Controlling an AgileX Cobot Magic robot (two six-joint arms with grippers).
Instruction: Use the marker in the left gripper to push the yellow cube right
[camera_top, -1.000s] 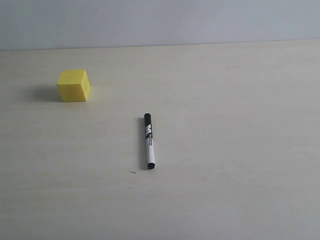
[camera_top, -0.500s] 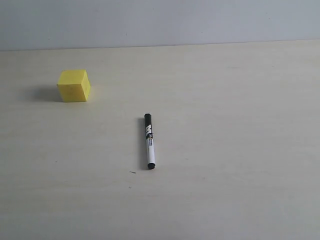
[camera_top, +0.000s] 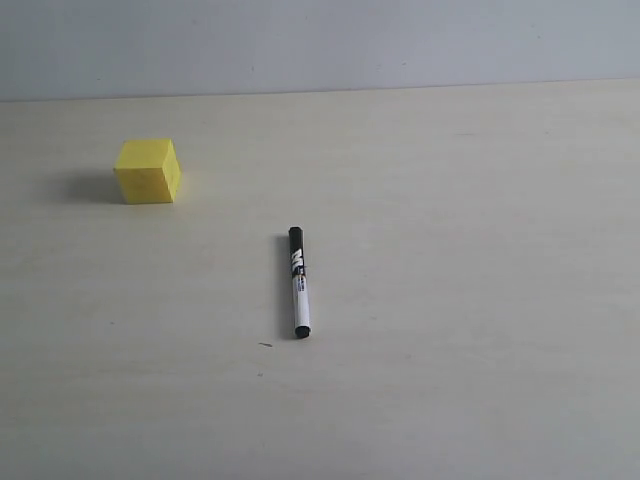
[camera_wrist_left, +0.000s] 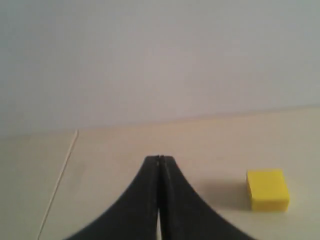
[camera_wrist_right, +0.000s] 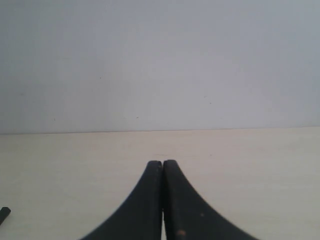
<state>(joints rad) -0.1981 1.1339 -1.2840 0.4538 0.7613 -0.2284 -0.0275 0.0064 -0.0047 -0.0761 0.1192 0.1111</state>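
Pre-grasp — black two-fingered left gripper (camera_wrist_left: 159, 160), pressed together and seemingly empty, must spread for the matte yellow cube; slim white black-capped marker (camera_top: 299, 284) waits.

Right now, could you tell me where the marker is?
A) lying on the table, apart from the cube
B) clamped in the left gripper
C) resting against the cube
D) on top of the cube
A: the marker lies flat on the table, well clear of the cube, while the left gripper is shut on nothing.
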